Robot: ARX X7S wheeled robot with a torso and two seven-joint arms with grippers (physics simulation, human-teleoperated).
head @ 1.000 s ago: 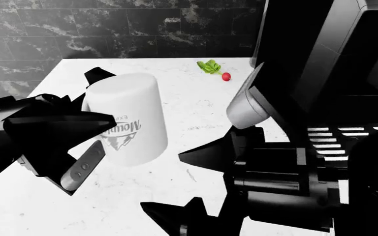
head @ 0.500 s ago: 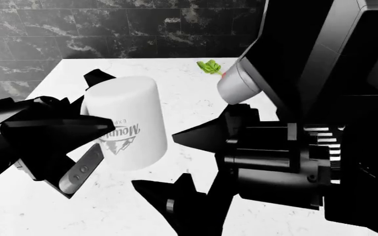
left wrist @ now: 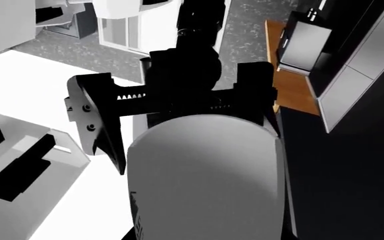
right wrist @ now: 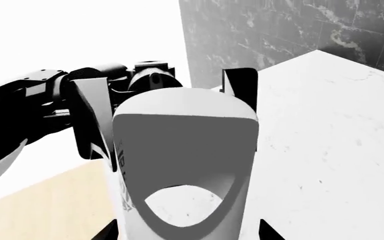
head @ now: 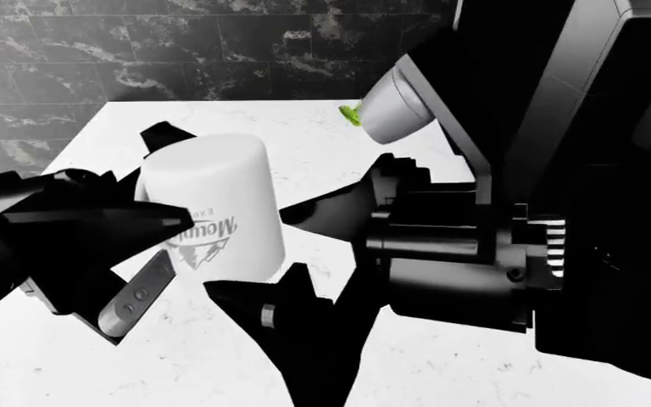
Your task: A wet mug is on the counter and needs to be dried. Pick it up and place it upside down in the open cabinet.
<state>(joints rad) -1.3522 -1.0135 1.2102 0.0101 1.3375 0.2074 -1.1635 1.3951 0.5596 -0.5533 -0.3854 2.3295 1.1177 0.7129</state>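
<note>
The right gripper [head: 286, 254] is nearest, its jaws spread wide, with one black finger on each side of the mug [head: 214, 212]. The mug is held upside down, closed base uppermost and logo inverted. The left gripper [head: 150, 203] has its jaws closed on the mug's sides. Bare white table [head: 337, 161] extends behind the mug to the far edge, where a green leaf [head: 349, 113] lies.

Kitchen — marble counter [head: 337, 144], dark wall tiles [head: 190, 51]
</note>
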